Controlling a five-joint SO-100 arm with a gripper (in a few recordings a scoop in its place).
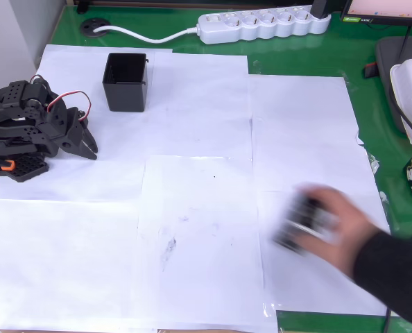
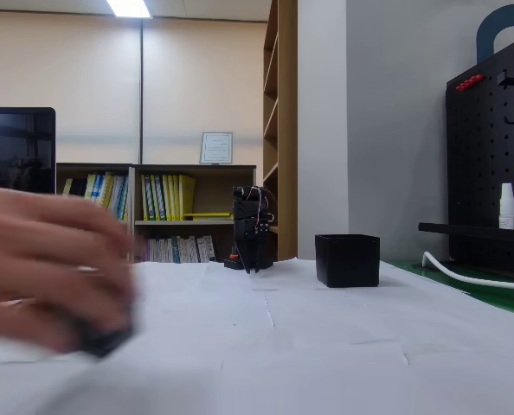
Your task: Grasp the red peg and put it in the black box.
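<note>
Blurred person's hand [image 2: 54, 268] perhaps grips something dark; black box [image 1: 126, 81] looks empty.

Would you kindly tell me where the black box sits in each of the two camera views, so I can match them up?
Overhead view: the black box stands at upper left on the white paper, just right of and above the folded arm's claw.
Fixed view: the black box stands right of centre, to the right of the arm.
Shared landmark: the white power cable runs on the green mat beyond the box.
</note>
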